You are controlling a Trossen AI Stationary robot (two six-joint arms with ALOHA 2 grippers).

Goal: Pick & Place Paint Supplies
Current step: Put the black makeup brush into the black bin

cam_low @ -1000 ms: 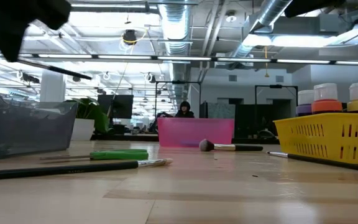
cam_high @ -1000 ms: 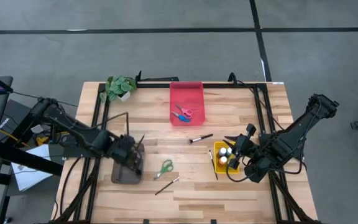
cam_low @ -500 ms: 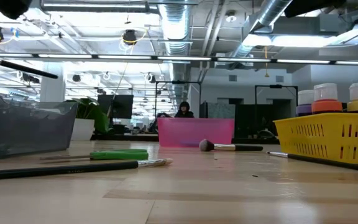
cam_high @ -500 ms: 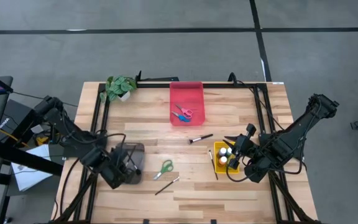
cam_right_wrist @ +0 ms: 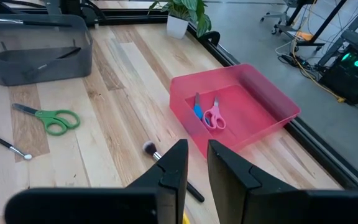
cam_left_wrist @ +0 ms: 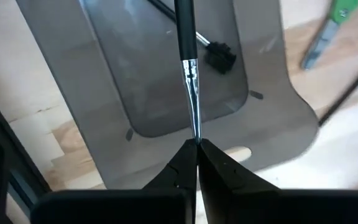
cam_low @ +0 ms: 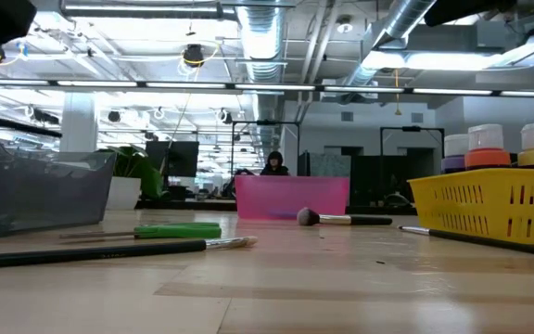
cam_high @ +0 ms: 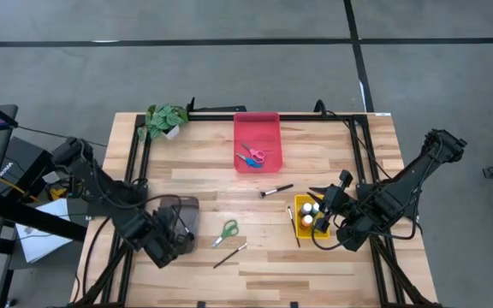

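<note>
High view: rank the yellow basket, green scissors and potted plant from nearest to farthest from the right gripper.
From the right gripper:
1. Yellow basket, right beside it at the table's right.
2. Green scissors, mid-table, toward the left arm.
3. Potted plant, far back-left corner.

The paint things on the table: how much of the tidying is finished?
Done: bottles in the yellow basket, two scissors in the red tray, one brush in the grey tray. In hand: the left gripper holds a brush over it. Left: green scissors, three loose brushes.
</note>
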